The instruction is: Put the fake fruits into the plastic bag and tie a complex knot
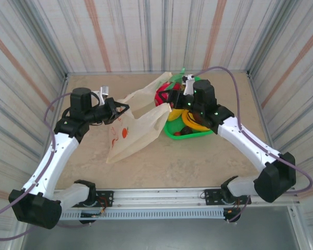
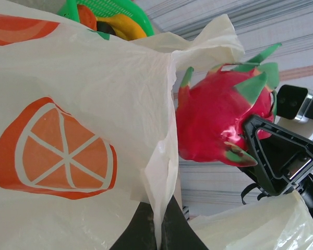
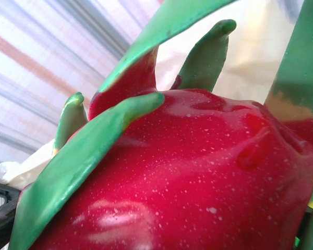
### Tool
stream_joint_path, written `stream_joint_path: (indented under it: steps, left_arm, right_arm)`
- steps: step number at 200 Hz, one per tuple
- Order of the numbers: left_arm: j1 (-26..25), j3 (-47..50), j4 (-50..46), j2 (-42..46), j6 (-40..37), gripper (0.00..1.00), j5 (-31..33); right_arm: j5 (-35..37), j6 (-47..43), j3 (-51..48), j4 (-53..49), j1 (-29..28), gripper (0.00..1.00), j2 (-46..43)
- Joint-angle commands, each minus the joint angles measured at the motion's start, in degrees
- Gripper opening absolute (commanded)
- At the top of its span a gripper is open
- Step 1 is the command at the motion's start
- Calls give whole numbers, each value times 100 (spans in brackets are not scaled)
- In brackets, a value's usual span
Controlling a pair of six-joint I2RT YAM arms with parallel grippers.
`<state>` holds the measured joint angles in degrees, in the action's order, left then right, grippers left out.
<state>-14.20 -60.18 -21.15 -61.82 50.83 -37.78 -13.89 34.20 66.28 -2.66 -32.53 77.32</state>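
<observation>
Loading barely begun, we judge: left claw (image 1: 115, 109) clenched on cream fruit-printed plastic bag (image 1: 133, 133) at nine o'clock, right claw (image 1: 170, 99) grasping magenta dragon fruit (image 1: 162, 97) at twelve by its mouth; other fruits (image 1: 190, 123) in green plastic basket (image 1: 199, 135) at three; knot unmade.

lab robot cell, striped curtains (image 1: 120, 31) around table (image 1: 172, 161)

The left arm (image 1: 51, 156) rises from its base and bends inward, its wrist level. The left tool (image 1: 116, 110) points right, jaws pressed together on an edge of the plastic bag (image 1: 130, 133). The right arm (image 1: 248, 141) stretches forward and left, and the right tool (image 1: 169, 99) clasps the dragon fruit (image 2: 211, 122) with jaws wide.
</observation>
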Motion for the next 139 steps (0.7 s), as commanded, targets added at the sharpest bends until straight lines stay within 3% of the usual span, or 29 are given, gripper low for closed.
stream_joint_path:
  steps: [1, 88, 139]
  left_arm:
    - [57, -38, 22, 3, -135, 0, -177]
    - [49, 8, 126, -13, -40, 0, -180]
    - [49, 15, 137, 29, -27, 0, -177]
  right_arm:
    - [-213, -189, 345, 582, -190, 66, 247]
    - [-188, -397, 497, 645, -1011, 74, 1144]
    - [-309, -553, 731, 363, -1088, 92, 1408]
